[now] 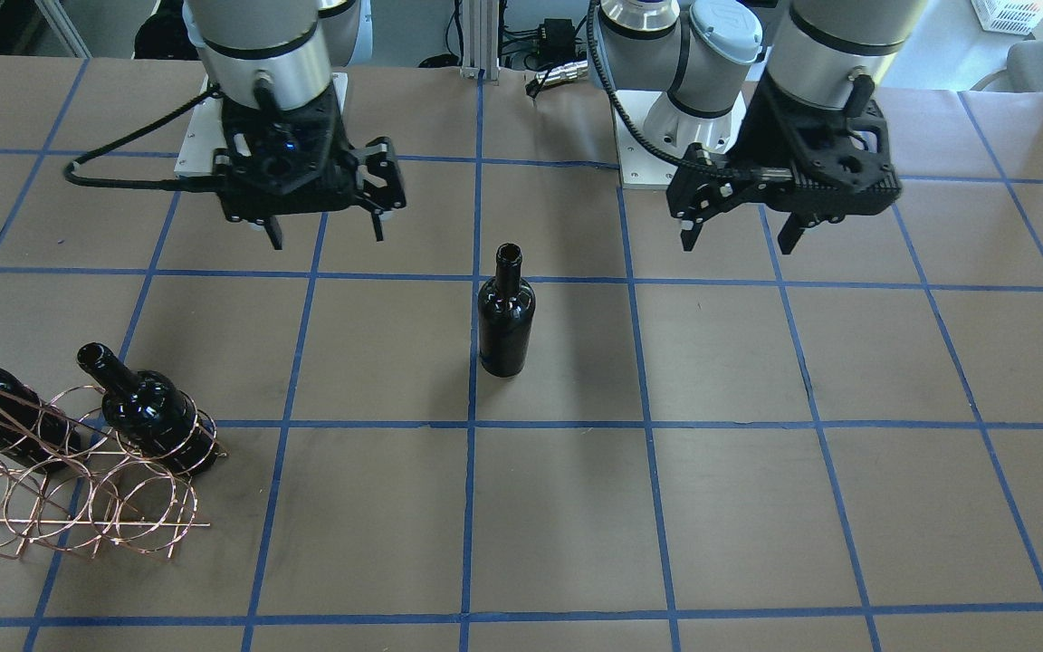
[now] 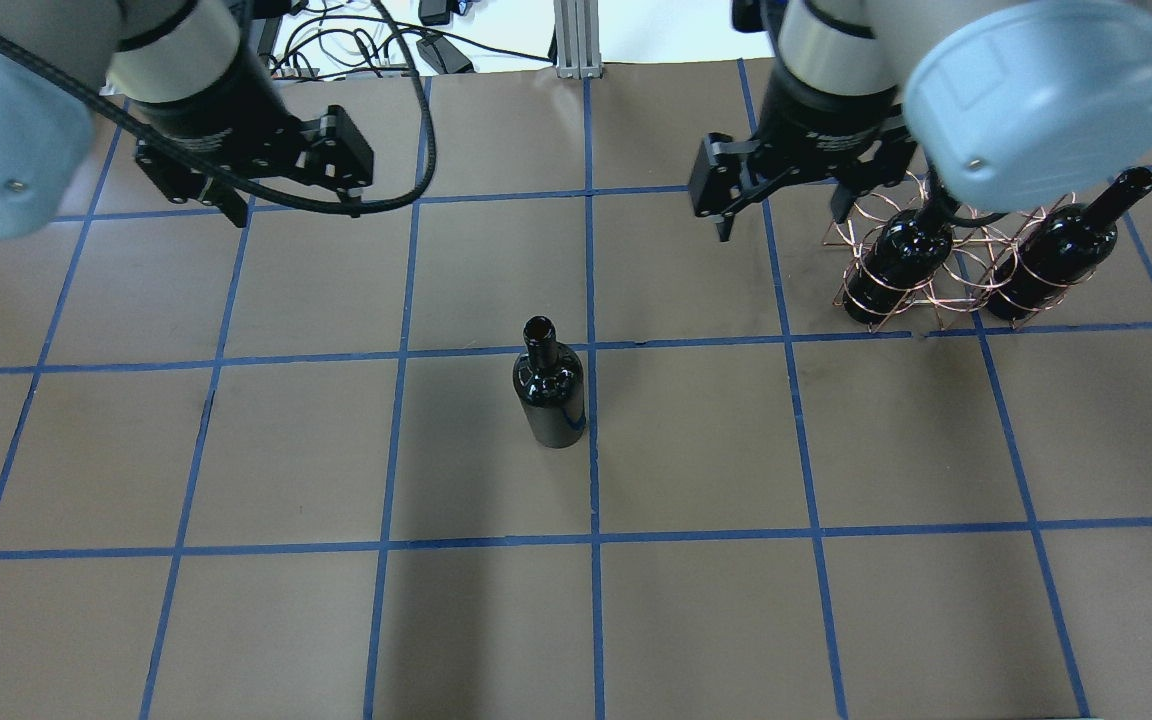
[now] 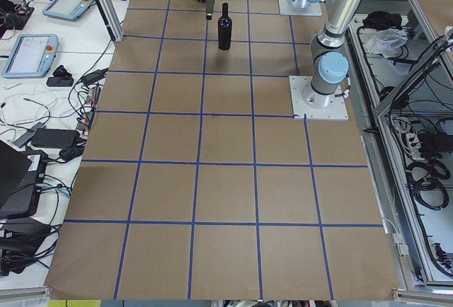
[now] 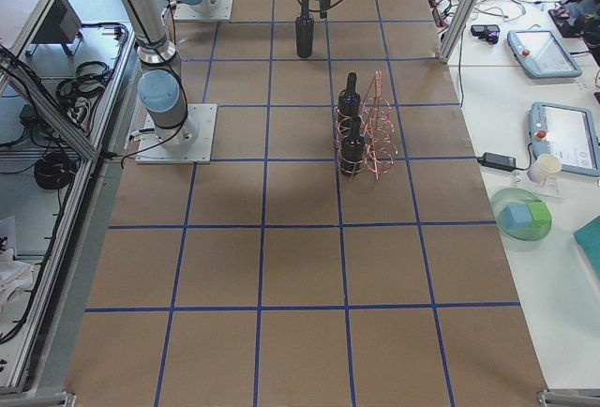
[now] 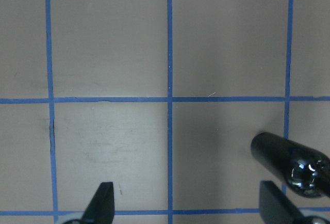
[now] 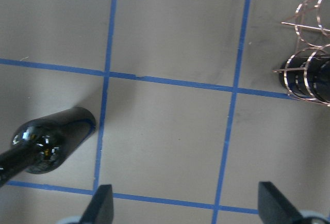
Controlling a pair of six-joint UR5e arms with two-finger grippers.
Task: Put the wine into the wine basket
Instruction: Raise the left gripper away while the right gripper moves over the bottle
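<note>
one wine stands upright at mid-table, well apart from the wine basket, which already cradles two like bottles. the left gripper and right gripper hang above, jaws spread and empty; the last pick and placing look undone. the basket runs off the front view's edge and sits partly behind the right arm overhead, so free loops are hard to count.

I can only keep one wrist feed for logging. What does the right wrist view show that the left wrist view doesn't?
Only the right wrist view: the wine basket with a racked bottle in its loops, and the right gripper, open. Only the left wrist view: the left gripper, open. Both: the standing wine bottle seen from above, on the blue-taped table.
</note>
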